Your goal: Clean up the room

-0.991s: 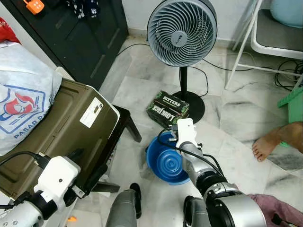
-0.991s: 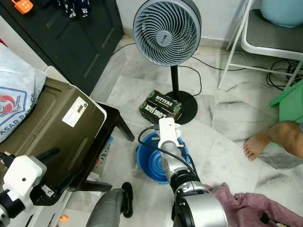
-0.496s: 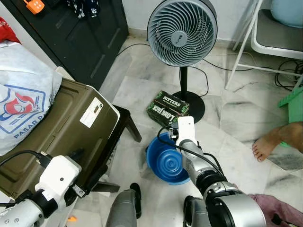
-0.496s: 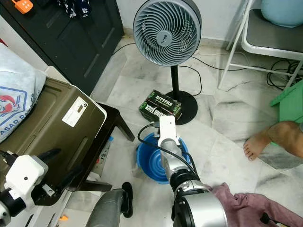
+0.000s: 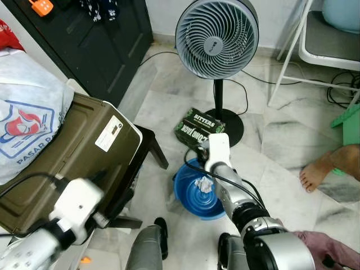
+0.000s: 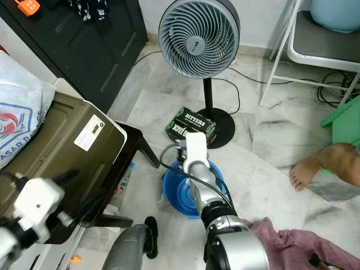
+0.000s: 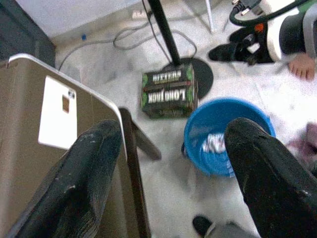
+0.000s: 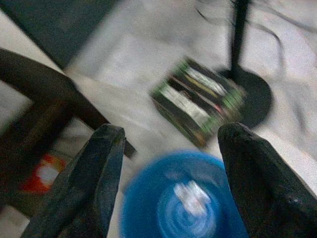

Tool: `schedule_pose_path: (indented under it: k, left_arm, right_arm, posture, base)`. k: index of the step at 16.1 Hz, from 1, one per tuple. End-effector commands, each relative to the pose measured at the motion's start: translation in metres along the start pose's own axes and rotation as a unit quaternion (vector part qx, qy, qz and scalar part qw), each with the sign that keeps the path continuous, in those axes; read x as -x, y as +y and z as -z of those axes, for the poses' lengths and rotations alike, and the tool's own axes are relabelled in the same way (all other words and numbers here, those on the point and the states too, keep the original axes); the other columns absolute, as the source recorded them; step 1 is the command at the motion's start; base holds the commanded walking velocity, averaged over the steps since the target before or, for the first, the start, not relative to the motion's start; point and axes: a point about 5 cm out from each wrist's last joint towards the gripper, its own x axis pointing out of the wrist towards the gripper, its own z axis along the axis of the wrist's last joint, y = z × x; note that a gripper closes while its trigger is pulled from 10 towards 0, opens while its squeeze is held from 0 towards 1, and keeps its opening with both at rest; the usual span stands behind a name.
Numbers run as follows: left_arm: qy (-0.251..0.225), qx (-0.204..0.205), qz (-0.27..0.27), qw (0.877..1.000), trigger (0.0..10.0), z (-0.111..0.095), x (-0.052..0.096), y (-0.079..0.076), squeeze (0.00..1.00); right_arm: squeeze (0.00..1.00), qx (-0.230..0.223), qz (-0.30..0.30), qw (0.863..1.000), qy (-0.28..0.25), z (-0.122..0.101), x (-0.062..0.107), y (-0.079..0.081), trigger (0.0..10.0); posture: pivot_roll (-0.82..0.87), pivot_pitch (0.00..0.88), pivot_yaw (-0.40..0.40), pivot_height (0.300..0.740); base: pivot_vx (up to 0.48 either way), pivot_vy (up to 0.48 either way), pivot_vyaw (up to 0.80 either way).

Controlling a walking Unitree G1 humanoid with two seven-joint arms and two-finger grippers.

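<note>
the left gripper (image 7: 168, 173) hangs open above the olive case (image 5: 67, 163), beside the blue basin (image 5: 197, 194). the right gripper (image 8: 166, 183) is open and empty over the basin; a crumpled white wad (image 5: 203, 183) lies inside it. beyond the basin sits a green box (image 5: 198, 127), then the fan (image 5: 216, 39).

The pale marble floor (image 5: 169, 95) carries a blue basin (image 5: 198, 195), a green-and-black Long Jack box (image 5: 198, 127) just beside the round base of a standing fan (image 5: 229, 126), black cables (image 5: 337, 84), white chair legs (image 5: 284, 62), a pink cloth (image 6: 292, 247) and a person's bare foot (image 5: 315, 174).
</note>
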Motion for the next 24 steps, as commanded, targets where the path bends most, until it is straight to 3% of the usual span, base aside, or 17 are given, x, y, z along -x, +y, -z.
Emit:
schedule_pose_path:
  k: [1, 3, 6, 9, 10, 11, 12, 13, 15, 18, 20, 22, 24]
  left_arm:
    - [0.009, 0.004, -0.005, 1.000, 10.0, 0.007, -0.005, -0.001, 0.00]
    - [-0.039, 0.016, -0.016, 0.999, 10.0, 0.000, -0.042, -0.006, 0.00]
    - [-0.067, 0.010, -0.039, 0.997, 10.0, -0.003, -0.069, -0.002, 0.00]
    - [-0.097, 0.000, -0.075, 0.992, 10.0, -0.005, -0.098, 0.006, 0.00]
    - [-0.113, 0.001, -0.094, 0.989, 10.0, -0.010, -0.107, 0.008, 0.00]
    - [-0.126, 0.006, -0.110, 0.986, 10.0, -0.014, -0.112, 0.011, 0.00]
    - [-0.132, 0.008, -0.125, 0.983, 10.0, -0.015, -0.113, 0.014, 0.00]
    - [-0.129, 0.019, -0.165, 0.978, 10.0, -0.013, -0.115, 0.021, 0.00]
    - [-0.125, 0.012, -0.207, 0.970, 10.0, -0.008, -0.112, 0.026, 0.00]
    - [-0.128, 0.033, -0.247, 0.960, 10.0, 0.005, -0.097, 0.036, 0.00]
    - [-0.126, 0.047, -0.271, 0.953, 10.0, 0.012, -0.081, 0.042, 0.00]
    - [-0.129, 0.052, -0.281, 0.950, 10.0, 0.012, -0.078, 0.043, 0.00]
    - [-0.140, 0.069, -0.283, 0.946, 10.0, 0.009, -0.076, 0.042, 0.00]
  right_arm:
    - [1.00, -0.008, -0.053, 0.999, 0.003, 0.000, 0.002, 0.018, 10.0]
    - [1.00, 0.042, -0.130, 0.990, -0.031, -0.014, 0.009, 0.025, 10.0]
    - [1.00, 0.102, -0.189, 0.975, -0.049, -0.021, 0.017, 0.021, 10.0]
    - [1.00, 0.136, -0.187, 0.970, -0.074, -0.042, 0.027, -0.002, 10.0]
    - [1.00, 0.154, -0.163, 0.969, -0.101, -0.052, 0.029, -0.011, 10.0]
    - [0.55, 0.165, -0.138, 0.969, -0.118, -0.057, 0.031, -0.019, 10.0]
    - [0.00, 0.156, -0.119, 0.973, -0.125, -0.058, 0.034, -0.026, 10.0]
    - [0.00, 0.097, -0.104, 0.984, -0.112, -0.055, 0.040, -0.040, 10.0]
    - [0.00, 0.093, -0.053, 0.988, -0.115, -0.053, 0.047, -0.057, 10.0]
    - [0.00, 0.056, 0.003, 0.993, -0.108, -0.040, 0.064, -0.075, 10.0]
    - [0.00, 0.071, 0.088, 0.985, -0.130, -0.045, 0.076, -0.100, 10.0]
    - [0.00, 0.088, 0.113, 0.979, -0.146, -0.047, 0.081, -0.103, 10.0]
    - [0.00, 0.069, 0.075, 0.982, -0.157, -0.052, 0.081, -0.088, 10.0]
  posture:
    - [0.17, 0.242, 0.104, 0.740]
    - [0.09, 0.192, 0.055, 0.740]
    - [0.02, 0.120, 0.014, 0.740]
    - [-0.07, 0.000, -0.008, 0.740]
    - [-0.08, 0.000, -0.013, 0.740]
    - [-0.08, 0.000, -0.018, 0.740]
    - [-0.08, 0.000, -0.024, 0.740]
    - [-0.07, 0.000, -0.029, 0.740]
    - [-0.06, 0.000, -0.034, 0.740]
    - [-0.04, 0.000, -0.041, 0.740]
    - [-0.04, 0.000, -0.041, 0.740]
    - [-0.03, 0.000, -0.058, 0.740]
    - [-0.02, 0.000, -0.070, 0.740]
  base:
    - [0.000, 0.000, 0.00]
    - [0.000, 0.000, 0.00]
    - [0.000, 0.000, 0.00]
    - [0.000, 0.000, 0.00]
    - [0.000, 0.000, 0.00]
    - [0.000, 0.000, 0.00]
    - [0.000, 0.000, 0.00]
    - [0.000, 0.000, 0.00]
    - [0.000, 0.000, 0.00]
    - [0.000, 0.000, 0.00]
    - [0.000, 0.000, 0.00]
    - [0.000, 0.000, 0.00]
    - [0.000, 0.000, 0.00]
